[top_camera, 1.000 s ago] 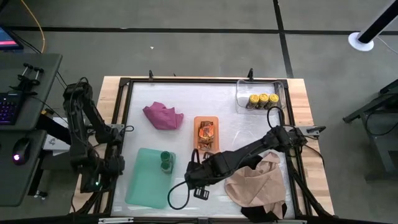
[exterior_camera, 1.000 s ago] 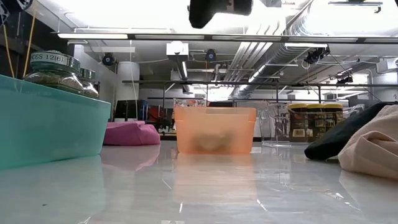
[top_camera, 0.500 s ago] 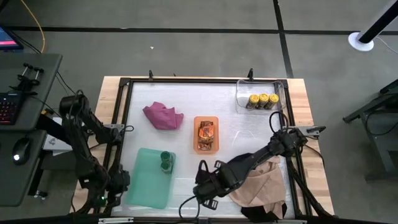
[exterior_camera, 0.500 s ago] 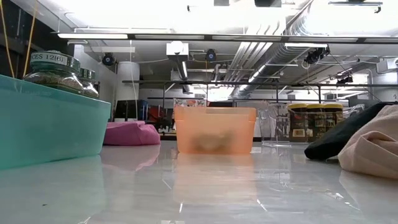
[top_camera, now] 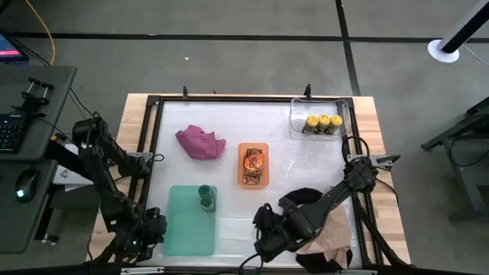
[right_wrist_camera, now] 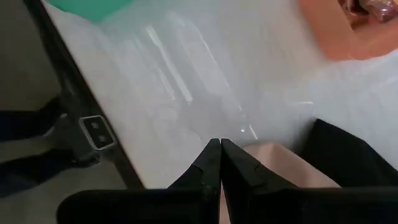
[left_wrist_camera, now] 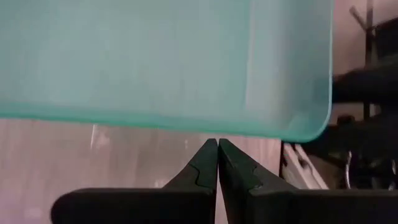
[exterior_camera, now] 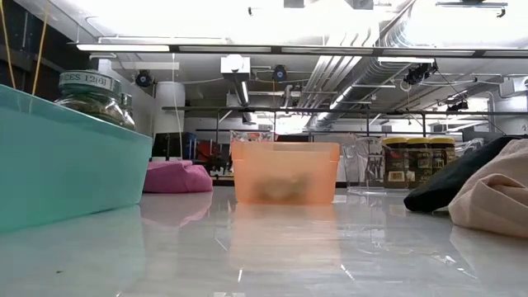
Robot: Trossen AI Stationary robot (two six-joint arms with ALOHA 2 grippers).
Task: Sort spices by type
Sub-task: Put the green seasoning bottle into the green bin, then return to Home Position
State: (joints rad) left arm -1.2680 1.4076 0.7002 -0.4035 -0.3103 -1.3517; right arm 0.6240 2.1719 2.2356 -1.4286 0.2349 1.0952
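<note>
Two green-lidded jars (top_camera: 206,197) (exterior_camera: 92,97) stand at the far end of a teal tray (top_camera: 187,229). Orange-and-black packets (top_camera: 253,162) lie in an orange tray (top_camera: 244,182). Three yellow-lidded jars (top_camera: 322,123) stand in a clear bin (top_camera: 299,108) at the far right. My left gripper (top_camera: 151,228) (left_wrist_camera: 217,144) is shut, with its tips at the teal tray's left wall near the near corner. My right gripper (top_camera: 263,228) (right_wrist_camera: 220,146) is shut and empty, above the table beside the tan cloth. My left gripper has its shut fingertips level at the teal tray's left wall (left_wrist_camera: 214,127), close to its near-left corner (left_wrist_camera: 308,127). They come from the table's left. Whether they touch the wall, I cannot tell. The tray lies flat on the table.
A magenta cloth (top_camera: 200,142) lies at the far left. A tan cloth (top_camera: 330,229) and a black cloth (top_camera: 307,197) lie at the near right, partly under my right arm. Bare white table (top_camera: 229,126) lies between the trays, and a black frame (top_camera: 149,153) rims it.
My left gripper has gone toward the table's near edge along the teal tray's left side. The tray has turned, its near end swung right, and now lies square to the table. My right gripper has gone toward the near edge and right, toward the tan cloth.
</note>
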